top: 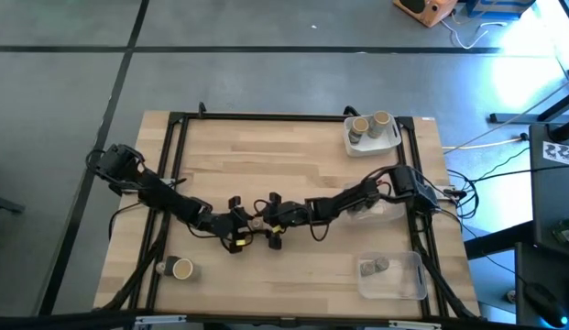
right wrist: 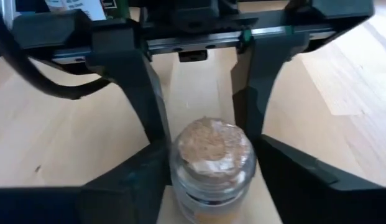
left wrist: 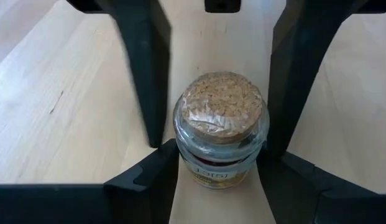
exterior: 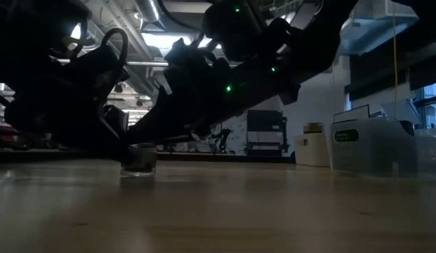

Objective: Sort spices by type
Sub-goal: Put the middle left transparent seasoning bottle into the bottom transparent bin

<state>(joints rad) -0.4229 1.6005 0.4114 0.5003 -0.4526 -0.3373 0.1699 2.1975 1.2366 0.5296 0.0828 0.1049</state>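
Note:
A small glass spice jar with a tan cork top (left wrist: pixel 222 112) stands upright near the middle of the table (top: pixel 257 223), with both grippers meeting around it. My left gripper (left wrist: pixel 220 155) comes from the table's left and is shut on the jar. My right gripper (right wrist: pixel 211 149) comes from the right. Its fingers (left wrist: pixel 156 134) stand close on either side of the same jar (right wrist: pixel 211 146), just beyond the left gripper's fingers. My left gripper pinches the jar's glass body (left wrist: pixel 180 165) below the cork between its two fingers, on opposite sides. The fingers slant down from the table's left. The jar is upright with its base on the table (exterior: pixel 139 170). My right gripper flanks the jar closely; whether its fingers touch it I cannot tell.
A white tray (top: pixel 390 140) at the far right holds two tan-topped jars. A clear tray (top: pixel 414 284) at the near right holds greyish containers. Another clear tray (top: pixel 387 213) lies under the right arm. One tan-topped jar (top: pixel 181 269) stands near left.

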